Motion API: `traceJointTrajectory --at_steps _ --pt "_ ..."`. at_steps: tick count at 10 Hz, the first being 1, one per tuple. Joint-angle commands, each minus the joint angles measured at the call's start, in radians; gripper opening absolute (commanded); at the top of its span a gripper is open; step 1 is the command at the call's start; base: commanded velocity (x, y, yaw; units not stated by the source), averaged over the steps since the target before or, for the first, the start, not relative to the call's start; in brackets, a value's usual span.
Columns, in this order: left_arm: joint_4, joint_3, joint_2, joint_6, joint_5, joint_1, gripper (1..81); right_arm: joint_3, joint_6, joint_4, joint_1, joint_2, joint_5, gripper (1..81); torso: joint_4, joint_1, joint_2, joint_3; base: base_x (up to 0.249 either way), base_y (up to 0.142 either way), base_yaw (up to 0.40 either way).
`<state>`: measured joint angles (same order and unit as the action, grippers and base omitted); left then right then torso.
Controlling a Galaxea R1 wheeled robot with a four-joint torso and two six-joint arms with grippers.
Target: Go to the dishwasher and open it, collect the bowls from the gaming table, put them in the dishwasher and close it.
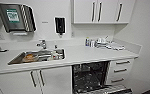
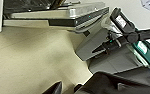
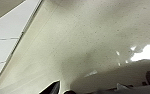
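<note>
White countertop [image 1: 91, 53] runs along the kitchenette wall, a steel sink [image 1: 37, 57] sunk into it and white drawers [image 1: 121, 70] at the far end; beneath it the dishwasher [image 1: 89, 76] stands open, dark racks showing, its door [image 2: 66, 15] dropped flat above the pale floor [image 2: 28, 57]; that door looks stiff, heavy and hinged low, so I judge it best lifted by its outer edge; whether either gripper is spread or pressed together, I cannot tell.

We see bright, even indoor light | all views soft and blurred | glare patch on the floor [image 3: 143, 53] | dishwasher [image 1: 89, 76] interior dark | straight lines bow near head-view edges
</note>
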<state>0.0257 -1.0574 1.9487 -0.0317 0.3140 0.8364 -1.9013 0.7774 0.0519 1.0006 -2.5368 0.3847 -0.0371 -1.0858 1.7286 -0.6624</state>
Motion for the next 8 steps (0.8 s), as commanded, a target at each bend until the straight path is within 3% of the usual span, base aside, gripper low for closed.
traceJointTrajectory --at_steps 1,3,4,5,8 --pt "-0.006 -0.158 0.068 0.001 -0.051 0.095 81.1 -0.01 -0.133 -0.009 -0.024 0.036 -0.03 81.1 0.0 0.0 0.0 0.0 0.0 0.0 0.0" --pt "-0.007 -0.273 0.144 0.01 -0.121 0.219 81.1 -0.024 -0.227 -0.009 0.037 0.039 -0.072 81.1 0.0 0.0 0.0 0.0 0.0 0.0 0.0" --pt "-0.007 -0.338 0.191 0.039 -0.2 0.278 81.1 -0.025 -0.262 -0.007 0.066 0.037 -0.098 81.1 0.0 0.0 0.0 0.0 0.0 0.0 0.0" --pt "-0.007 -0.399 0.229 0.041 -0.237 0.321 81.1 -0.028 -0.294 -0.007 0.101 0.033 -0.134 81.1 0.0 0.0 0.0 0.0 0.0 0.0 0.0" --pt "-0.029 -0.569 0.351 0.049 -0.247 0.43 81.1 -0.118 -0.401 -0.007 0.227 -0.033 -0.248 81.1 0.0 0.0 0.0 0.0 0.0 0.0 0.0"
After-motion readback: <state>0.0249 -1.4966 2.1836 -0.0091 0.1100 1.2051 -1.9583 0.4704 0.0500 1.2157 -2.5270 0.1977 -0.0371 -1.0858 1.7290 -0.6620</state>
